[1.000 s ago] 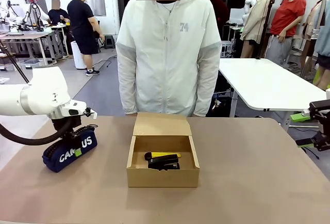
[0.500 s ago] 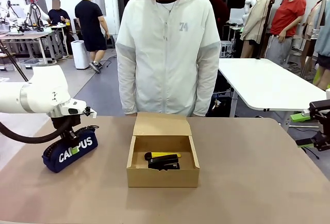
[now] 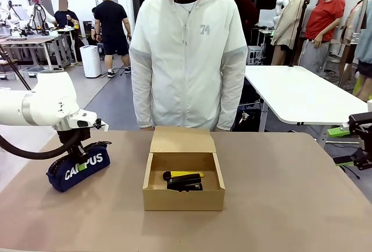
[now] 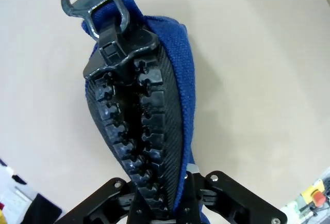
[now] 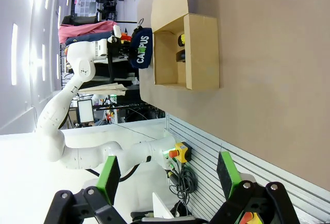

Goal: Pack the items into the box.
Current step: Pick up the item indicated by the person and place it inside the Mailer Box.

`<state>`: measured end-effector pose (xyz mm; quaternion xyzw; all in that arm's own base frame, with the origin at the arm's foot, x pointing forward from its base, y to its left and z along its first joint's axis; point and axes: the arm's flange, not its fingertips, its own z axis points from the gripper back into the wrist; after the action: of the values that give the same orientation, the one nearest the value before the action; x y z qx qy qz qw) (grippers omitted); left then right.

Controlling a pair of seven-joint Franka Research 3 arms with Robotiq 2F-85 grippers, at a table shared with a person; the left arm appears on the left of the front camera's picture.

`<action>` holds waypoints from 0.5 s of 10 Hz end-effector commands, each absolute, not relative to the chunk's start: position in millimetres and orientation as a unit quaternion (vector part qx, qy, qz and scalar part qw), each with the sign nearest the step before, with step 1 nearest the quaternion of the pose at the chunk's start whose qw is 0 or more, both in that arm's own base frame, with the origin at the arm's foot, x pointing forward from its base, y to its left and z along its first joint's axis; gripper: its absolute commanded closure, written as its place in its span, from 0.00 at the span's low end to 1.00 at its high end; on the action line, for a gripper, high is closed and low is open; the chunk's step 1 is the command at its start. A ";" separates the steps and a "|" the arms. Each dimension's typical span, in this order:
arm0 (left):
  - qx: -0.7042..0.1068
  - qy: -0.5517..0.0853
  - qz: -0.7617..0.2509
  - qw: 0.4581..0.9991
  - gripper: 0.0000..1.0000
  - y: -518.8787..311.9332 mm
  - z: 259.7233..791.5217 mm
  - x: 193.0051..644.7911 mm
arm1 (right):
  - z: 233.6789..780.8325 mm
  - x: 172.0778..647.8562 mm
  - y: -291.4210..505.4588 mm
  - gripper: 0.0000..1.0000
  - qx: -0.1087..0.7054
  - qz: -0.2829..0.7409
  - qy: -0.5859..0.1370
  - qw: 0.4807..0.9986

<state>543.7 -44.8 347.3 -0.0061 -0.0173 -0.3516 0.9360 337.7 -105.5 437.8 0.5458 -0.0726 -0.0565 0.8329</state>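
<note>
The navy "CAMPUS" pencil case [image 3: 64, 176] lies on the table's left side, and my left gripper [image 3: 82, 162] is shut on its middle from above. In the left wrist view the black fingers close on the case's [image 4: 178, 79] black zip ridge and blue fabric. The open brown box [image 3: 183, 200] stands at the table's centre with its flap lid folded back. Inside it lie the yellow-and-black utility knife [image 3: 185, 175] and the small black stapler-like object [image 3: 186, 185]. My right gripper [image 5: 169, 177] stands open and holds nothing, off the table's right edge [image 3: 361, 147].
A person in a white jacket [image 3: 186, 54] stands at the far side, right behind the box, hands out of sight. Bare tabletop [image 3: 290, 194] stretches right of the box and in front of it. The right wrist view shows the box [image 5: 202, 53] and the case [image 5: 140, 48] far off.
My left gripper's fingers have closed onto the pencil case, which still rests on the table. The right arm has not moved.
</note>
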 end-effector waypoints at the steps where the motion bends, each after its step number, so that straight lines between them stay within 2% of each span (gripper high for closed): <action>1: 0.016 -0.007 -0.318 0.948 1.00 -37.7 394.9 527.8 | 441.7 337.5 -108.1 0.00 0.544 -0.054 -0.068 0.834; 3: -0.020 0.016 -0.289 0.957 1.00 -22.4 470.9 493.5 | 441.7 337.5 -108.1 0.00 0.544 -0.054 -0.068 0.834; 5: -0.043 -0.038 -0.264 0.963 1.00 -14.4 511.6 453.1 | 441.7 337.5 -108.1 0.00 0.544 -0.054 -0.068 0.834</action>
<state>467.3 -16.4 507.2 -0.0335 -0.0091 -0.2793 0.9596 337.8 -105.4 437.7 0.5458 -0.0723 -0.0565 0.8329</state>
